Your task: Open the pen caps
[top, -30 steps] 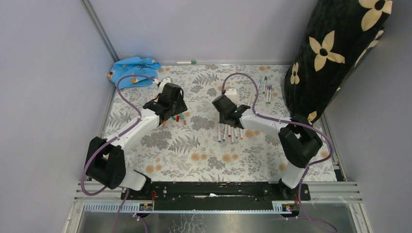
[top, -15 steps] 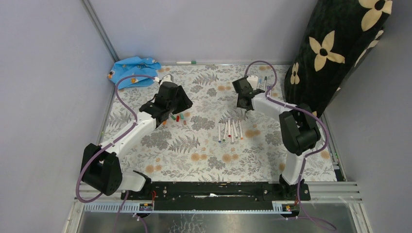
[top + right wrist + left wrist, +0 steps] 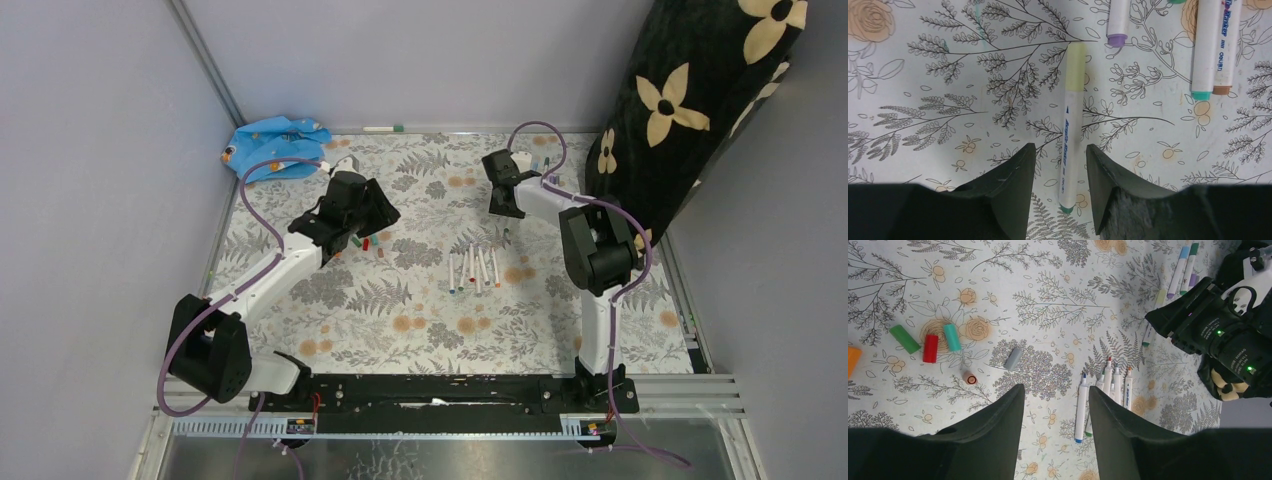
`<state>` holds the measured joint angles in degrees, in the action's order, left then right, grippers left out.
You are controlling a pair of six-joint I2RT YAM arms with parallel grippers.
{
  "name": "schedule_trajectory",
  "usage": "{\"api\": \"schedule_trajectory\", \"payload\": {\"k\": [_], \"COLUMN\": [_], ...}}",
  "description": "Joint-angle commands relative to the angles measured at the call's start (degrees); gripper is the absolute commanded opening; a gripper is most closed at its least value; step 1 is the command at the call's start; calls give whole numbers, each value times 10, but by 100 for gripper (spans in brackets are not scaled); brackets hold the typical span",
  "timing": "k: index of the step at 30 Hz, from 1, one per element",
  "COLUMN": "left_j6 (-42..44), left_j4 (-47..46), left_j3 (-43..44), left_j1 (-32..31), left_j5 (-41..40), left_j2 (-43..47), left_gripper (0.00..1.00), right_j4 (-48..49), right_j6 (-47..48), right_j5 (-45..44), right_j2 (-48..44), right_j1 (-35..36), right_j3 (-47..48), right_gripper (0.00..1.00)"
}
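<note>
Mid-table, the table (image 3: 400,330) wears a matt cover printed with grey ferns and orange flowers. On it lies a tight row of pens (image 3: 1081,405), thin white barrels with small coloured tips, side by side and nearly parallel. To their left the caps (image 3: 930,348) are scattered: short smooth plastic cylinders in green, red, teal, grey and orange, and one small one that seems to turn its round end up. The left gripper (image 3: 1056,390) hangs above the bare patch between caps and pens, its dark wedge-shaped fingers spread with nothing between them.

Farther off on the right, the right gripper (image 3: 1060,150) points down over a yellow-capped pen (image 3: 1068,125). Its fingers stand apart on either side of the barrel's lower end and do not pinch it. Just beyond lie more capped pens (image 3: 1205,50), glossy white with purple, teal and brown ends. A crumpled blue cloth (image 3: 275,140) sits in the far left corner, and a black flowered cushion (image 3: 690,100) leans at the far right.

A second ago the right gripper was over the row of pens. It has since swung to the far right, leaving the row uncovered. The left gripper has moved only slightly.
</note>
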<state>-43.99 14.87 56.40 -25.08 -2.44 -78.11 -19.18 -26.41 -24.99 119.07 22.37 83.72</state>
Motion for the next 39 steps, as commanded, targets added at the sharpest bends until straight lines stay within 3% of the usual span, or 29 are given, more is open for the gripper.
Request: {"api": "schedule_trajectory", "payload": {"k": [1, 9, 10, 13, 16, 25, 30, 39], "left_j6": [-1, -4, -4, -6, -8, 4, 19, 3], "left_j4": [-40, -40, -40, -37, -36, -45, -47, -72], "left_j3": [-7, -16, -18, -22, -26, -26, 2, 19], "left_j1": [-3, -3, -3, -3, -3, -2, -2, -2], "left_j5": [5, 6, 6, 5, 3, 19, 55, 101], "left_j2": [2, 12, 13, 19, 22, 15, 6, -19], "left_gripper": [57, 57, 57, 57, 57, 61, 67, 69], "right_j4": [-19, 5, 8, 13, 24, 108, 97, 62], "right_j6": [-5, -29, -32, -35, -36, 22, 59, 70], "right_j5": [22, 46, 48, 59, 65, 141, 176, 240], "right_j2": [11, 1, 0, -3, -13, -119, -176, -271], "right_j1": [-7, -8, -8, -8, -9, 15, 56, 117], "right_j3": [21, -52, -62, -83, -104, -177, -180, -180], "right_gripper": [49, 44, 41, 13, 0, 0, 0, 0]}}
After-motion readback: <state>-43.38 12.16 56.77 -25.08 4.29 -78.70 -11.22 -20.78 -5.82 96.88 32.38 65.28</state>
